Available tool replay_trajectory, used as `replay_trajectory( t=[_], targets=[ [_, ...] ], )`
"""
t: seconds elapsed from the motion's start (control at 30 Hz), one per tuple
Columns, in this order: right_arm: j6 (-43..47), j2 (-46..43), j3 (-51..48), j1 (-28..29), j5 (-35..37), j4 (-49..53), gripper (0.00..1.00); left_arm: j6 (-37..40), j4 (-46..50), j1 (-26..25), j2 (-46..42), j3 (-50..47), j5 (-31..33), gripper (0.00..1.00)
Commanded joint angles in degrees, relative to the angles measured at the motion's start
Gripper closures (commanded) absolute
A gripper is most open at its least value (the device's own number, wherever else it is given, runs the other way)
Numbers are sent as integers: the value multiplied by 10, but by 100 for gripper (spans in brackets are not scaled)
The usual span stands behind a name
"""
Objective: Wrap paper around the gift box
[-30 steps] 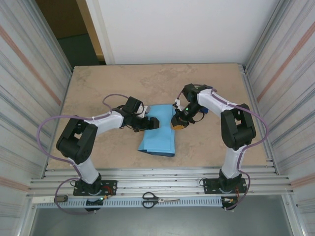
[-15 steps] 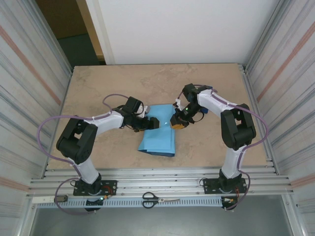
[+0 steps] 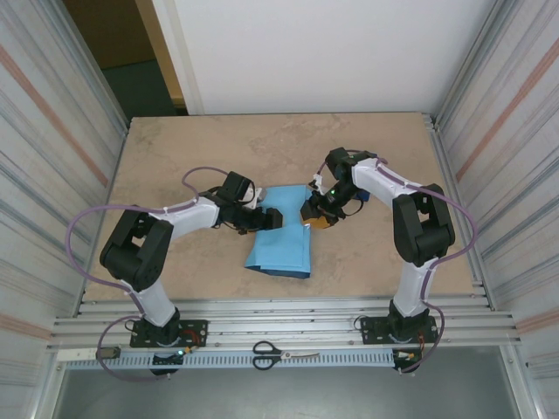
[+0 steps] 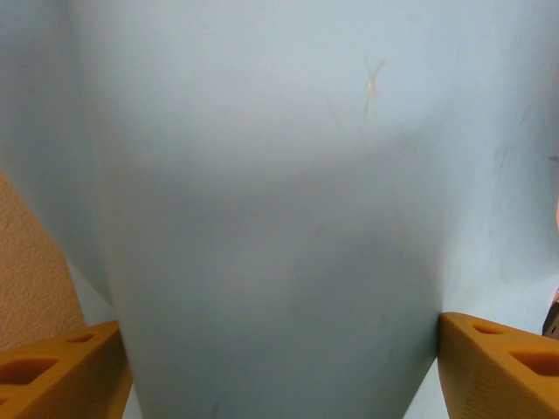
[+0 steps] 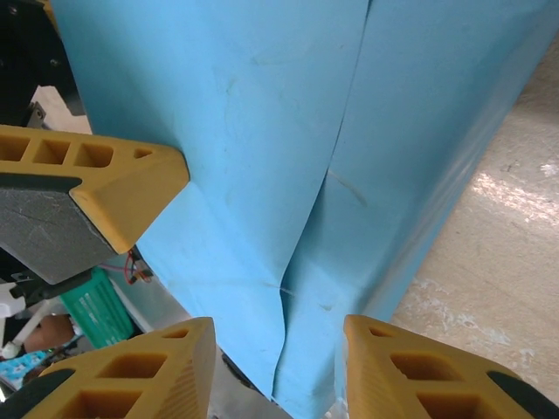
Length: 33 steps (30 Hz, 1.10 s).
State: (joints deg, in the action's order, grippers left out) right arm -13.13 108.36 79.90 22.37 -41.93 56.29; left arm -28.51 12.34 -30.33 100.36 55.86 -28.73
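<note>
I see the paper point(image 3: 279, 240) lying folded, light-blue side up, mid-surface point(image 3: 367, 148). My left end effector point(image 3: 272, 218) clamps its far left side, jaws wide. My right end effector point(image 3: 313, 220) hangs open at its far right edge.

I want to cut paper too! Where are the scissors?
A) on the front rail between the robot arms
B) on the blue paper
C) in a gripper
A: the scissors lie on the rail at the near edge, well apart from the paper.
</note>
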Motion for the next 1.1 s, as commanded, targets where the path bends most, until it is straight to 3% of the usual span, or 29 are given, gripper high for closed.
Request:
replay_trajectory(
  t=[0.0, 0.37, 0.67, 1.07],
  targets=[
    [-4, -32, -14, -4, -10, 4, 60, 10, 80, -18, 74, -42, 79, 16],
    [-13, -98, -27, -8, -29, 10, 70, 10, 80, -19, 75, -40, 81, 15],
    [-25, -32, 13, 14, -49, -6, 77, 9, 81, -19, 75, -38, 80, 15],
    [-37, 14, 17, 25, 32, 11, 82, 10, 79, -19, 80, -36, 77, 15]
  ],
)
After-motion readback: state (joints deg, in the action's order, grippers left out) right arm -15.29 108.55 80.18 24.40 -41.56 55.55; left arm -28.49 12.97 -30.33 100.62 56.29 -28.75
